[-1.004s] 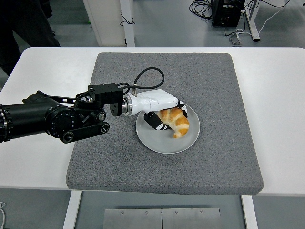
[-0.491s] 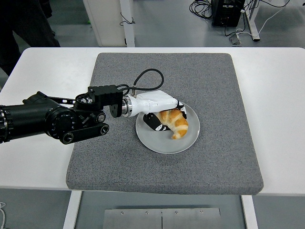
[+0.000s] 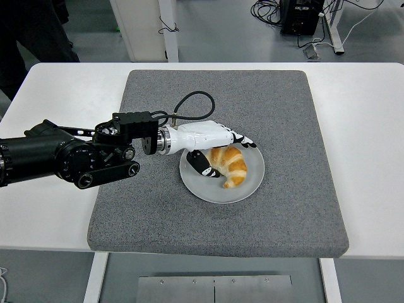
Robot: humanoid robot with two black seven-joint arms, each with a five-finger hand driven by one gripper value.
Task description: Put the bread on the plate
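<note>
White table [image 3: 57, 214] fills the frame, carrying a grey felt mat [image 3: 278, 214] at centre. On the mat sits a pale round plate [image 3: 252, 184] holding the croissant [image 3: 230, 165]. From the left, the left hand [image 3: 214, 144] arches over it, fingers [image 3: 243, 141] spread, thumb beside the pastry.

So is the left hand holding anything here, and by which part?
Nothing is held: the left hand has its fingers spread above the croissant, which lies on the plate.
</note>
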